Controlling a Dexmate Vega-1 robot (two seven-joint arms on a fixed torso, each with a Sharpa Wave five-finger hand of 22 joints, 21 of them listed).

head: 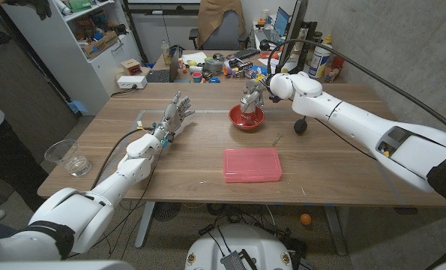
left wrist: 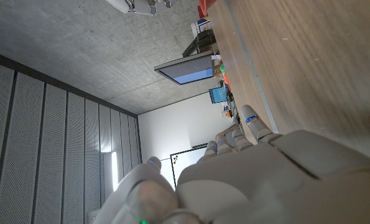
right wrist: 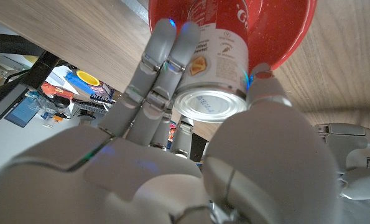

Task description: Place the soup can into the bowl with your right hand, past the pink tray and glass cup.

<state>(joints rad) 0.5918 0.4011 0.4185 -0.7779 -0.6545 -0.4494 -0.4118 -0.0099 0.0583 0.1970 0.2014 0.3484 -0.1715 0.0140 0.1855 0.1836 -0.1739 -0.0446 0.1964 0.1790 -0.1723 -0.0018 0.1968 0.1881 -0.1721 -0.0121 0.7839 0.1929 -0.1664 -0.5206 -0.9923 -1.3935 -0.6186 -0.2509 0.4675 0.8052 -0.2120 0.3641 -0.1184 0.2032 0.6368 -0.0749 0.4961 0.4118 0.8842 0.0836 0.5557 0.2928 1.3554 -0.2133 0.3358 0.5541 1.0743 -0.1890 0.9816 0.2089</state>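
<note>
Red bowl [head: 246, 118] sits mid-table, and the right hand [head: 254, 94] is right over it, fingers [right wrist: 157, 68] and thumb wrapped around the soup can [right wrist: 216, 62], which is down inside the bowl's rim. Pink tray [head: 252, 164] lies nearer the robot, well apart from the bowl. Glass cup [head: 67, 157] is way off at the table's left edge. Left hand [head: 175, 115] is raised off the wood, fingers spread, holding nothing.
</note>
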